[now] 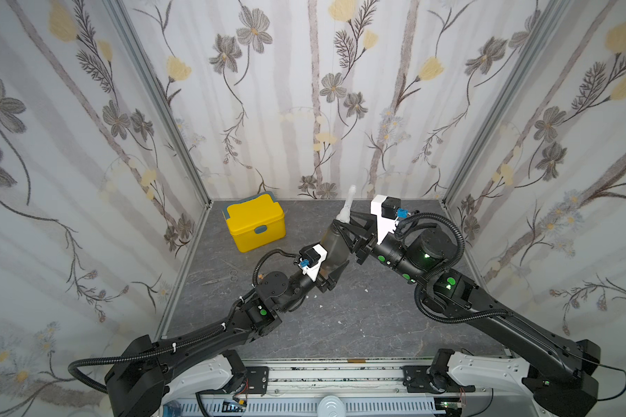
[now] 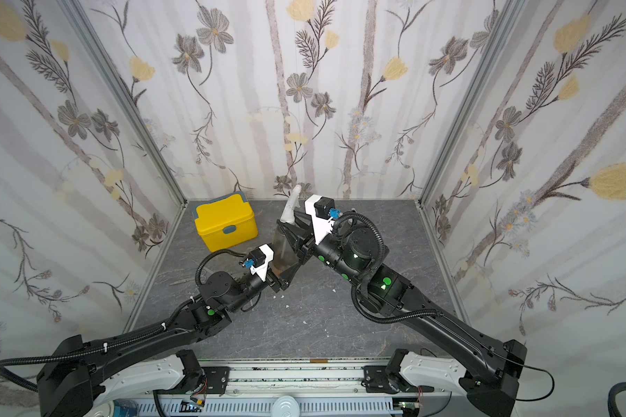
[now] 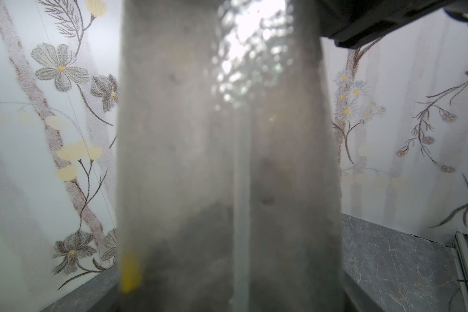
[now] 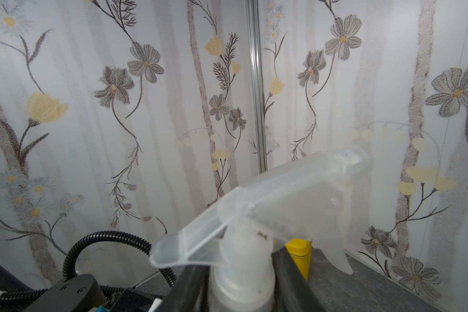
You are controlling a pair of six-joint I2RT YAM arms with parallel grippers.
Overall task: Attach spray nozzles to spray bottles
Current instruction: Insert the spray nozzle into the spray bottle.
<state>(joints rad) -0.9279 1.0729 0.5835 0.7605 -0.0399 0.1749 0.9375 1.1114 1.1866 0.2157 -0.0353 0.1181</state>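
A smoky grey spray bottle (image 1: 335, 249) (image 2: 284, 249) is held tilted above the table in both top views. My left gripper (image 1: 335, 269) (image 2: 286, 270) is shut on its lower body. In the left wrist view the bottle (image 3: 227, 162) fills the middle, with a clear dip tube (image 3: 241, 216) inside it. A clear-whitish spray nozzle (image 1: 347, 205) (image 2: 291, 205) (image 4: 281, 200) sits on the bottle's neck. My right gripper (image 1: 337, 225) (image 4: 241, 291) has its fingers (image 4: 189, 291) close on both sides of the nozzle's collar. Whether they press on it does not show.
A yellow lidded box (image 1: 255, 225) (image 2: 226, 225) (image 4: 297, 251) stands at the back left of the grey table (image 1: 340, 325). Small scissors (image 1: 228, 276) lie left of my left arm. Small white scraps (image 1: 320, 306) dot the table. Flowered walls enclose three sides.
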